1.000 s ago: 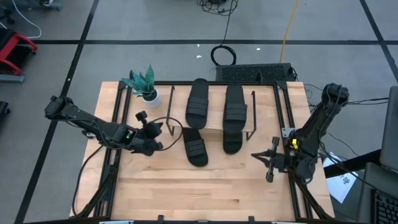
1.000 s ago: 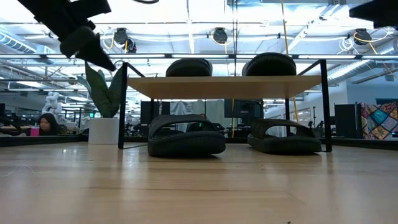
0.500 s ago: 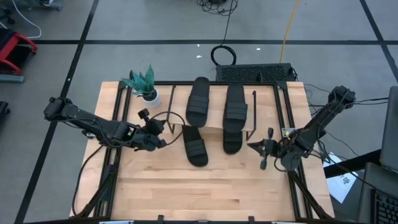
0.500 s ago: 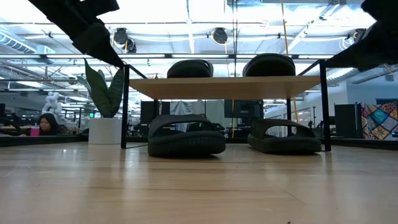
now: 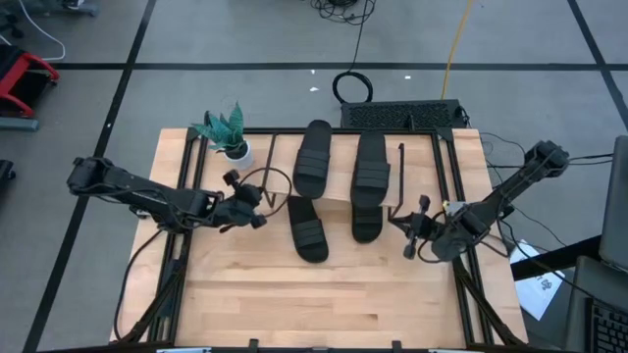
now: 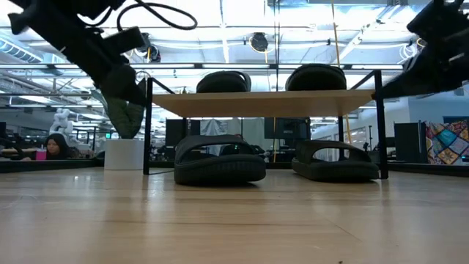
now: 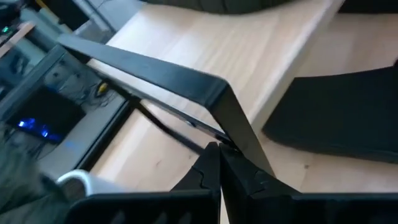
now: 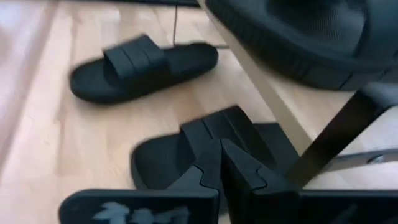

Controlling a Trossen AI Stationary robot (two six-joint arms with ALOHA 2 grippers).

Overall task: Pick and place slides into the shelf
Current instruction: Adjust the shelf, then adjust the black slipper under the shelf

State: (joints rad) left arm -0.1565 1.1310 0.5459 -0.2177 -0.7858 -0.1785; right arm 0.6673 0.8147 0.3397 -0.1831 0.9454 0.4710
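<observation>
Left hand is raised beside the top of the shelf's left leg, and in my left wrist view its fingers are pressed together with nothing between them, the tips right up against the black corner of the frame; I cannot tell whether they actually touch it. My right hand is off the shelf's right side, near the right leg, and its fingers also look pressed together and empty, pointing in under the board. From above I count two slides on top of the shelf, the left one and the right one, lying lengthwise side by side. A third slide lies on the bench in front, angled, its back end tucked under the board so I only see part of it. The fourth pokes out from under the board too, mostly covered. The low view shows both lower slides resting flat on the bench beneath the board, and only the rounded ends of the upper two above the board's edge. A potted plant stands at the bench's far left corner. In the low view both hands are in view, their fingers near the shelf frame's upper corners.
</observation>
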